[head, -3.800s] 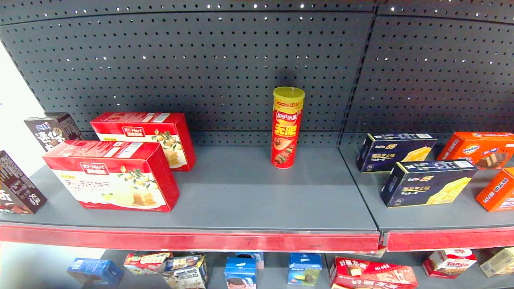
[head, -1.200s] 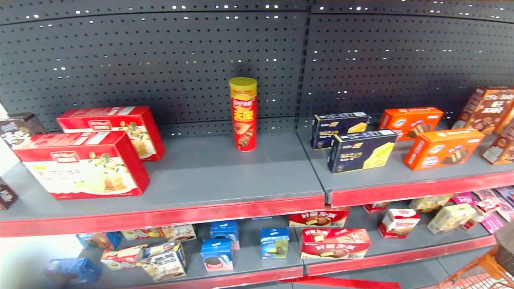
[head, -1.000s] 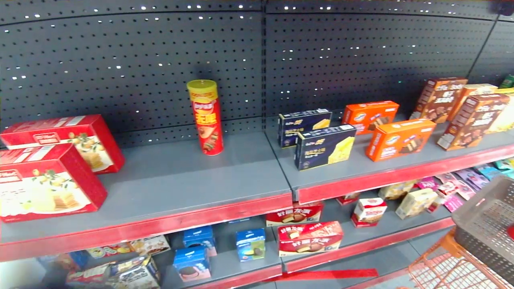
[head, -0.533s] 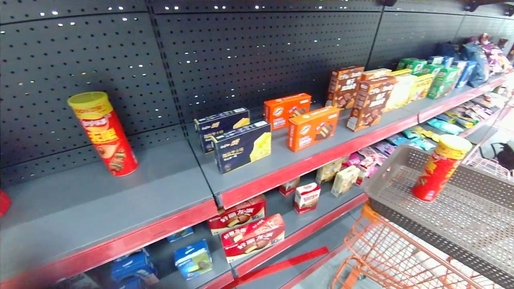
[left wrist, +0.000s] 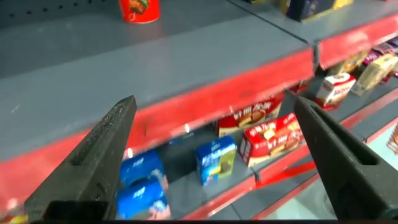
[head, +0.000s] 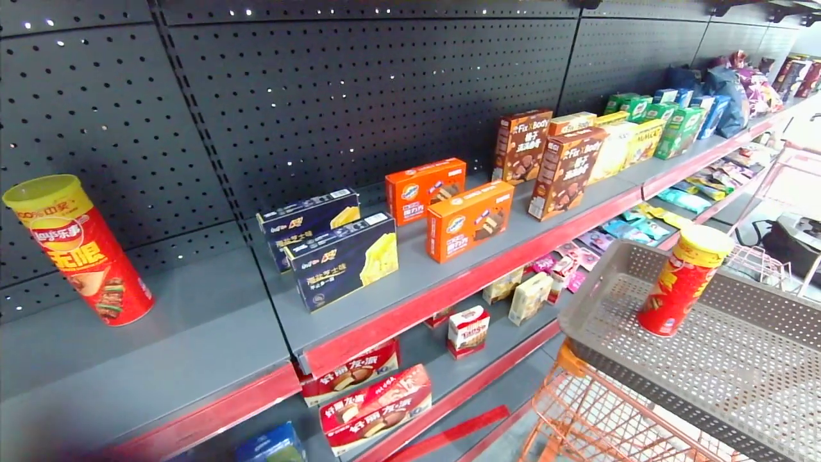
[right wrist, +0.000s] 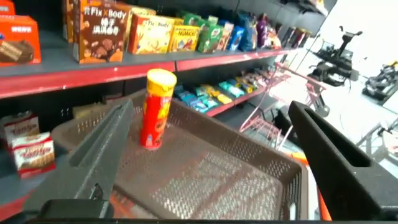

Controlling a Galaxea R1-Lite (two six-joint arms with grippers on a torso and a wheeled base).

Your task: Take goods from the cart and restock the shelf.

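We are at the fetch step, facing the cart (head: 566, 354) with nothing picked up yet. The cart can (head: 683, 282) stands upright in the grey basket (head: 737, 378) at the right of the head frame. The shelf can (head: 77, 250) stands at the left edge, on the shelf (head: 205, 333), with bare board beside it.

Our left gripper (left wrist: 214, 102) is spread wide and holds nothing, hanging before the shelf's red lip. Our right gripper (right wrist: 211, 107) is also spread wide and empty, and it faces the cart can from well apart.

Next, we judge, the right arm must close in, straddle the can's body, clamp, lift it over the basket wall and carry it to the bare board.
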